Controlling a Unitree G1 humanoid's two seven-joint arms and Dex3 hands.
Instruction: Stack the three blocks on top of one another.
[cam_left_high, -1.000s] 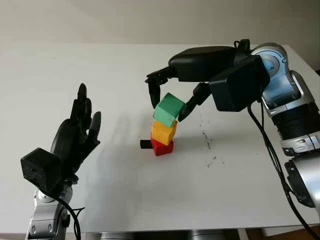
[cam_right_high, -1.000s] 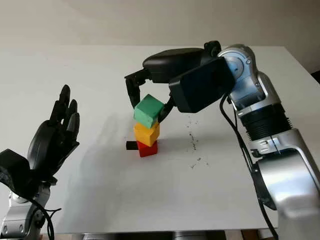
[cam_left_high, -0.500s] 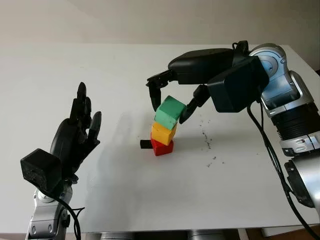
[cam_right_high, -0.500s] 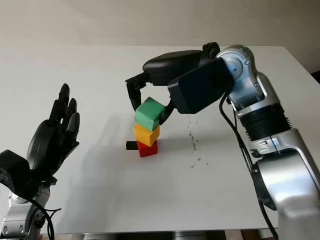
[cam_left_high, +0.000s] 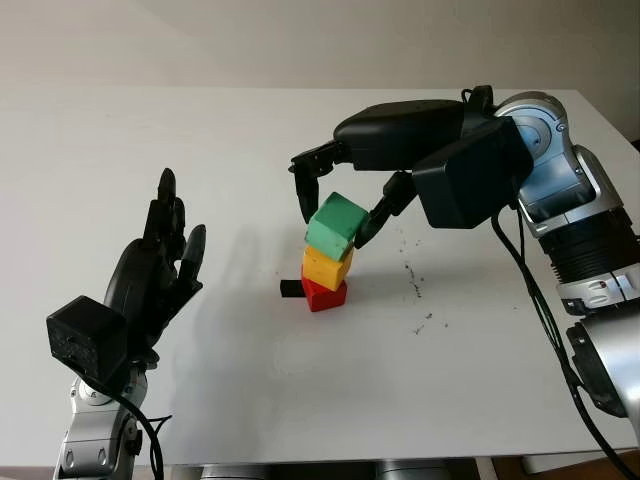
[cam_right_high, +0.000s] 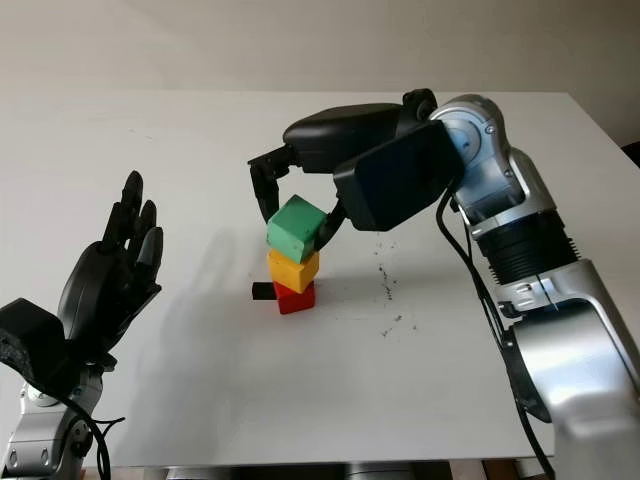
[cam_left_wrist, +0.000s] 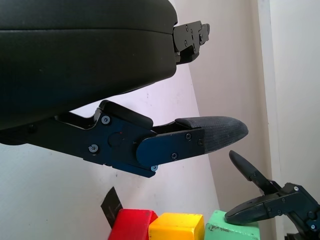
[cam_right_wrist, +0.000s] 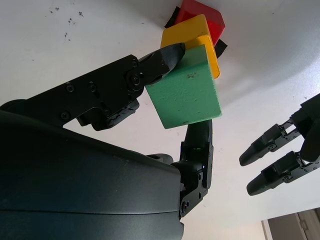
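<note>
The right hand (cam_left_high: 335, 195) reaches in over the white bench (cam_left_high: 250, 380), its fingers (cam_right_wrist: 120, 90) closed against the tilted green block (cam_left_high: 338, 223); that block sits atop one yellow block (cam_left_high: 327, 266), itself on one red block (cam_left_high: 323, 293), three in all; the left hand (cam_left_high: 150, 280) is raised at the bench's left, open.
</note>
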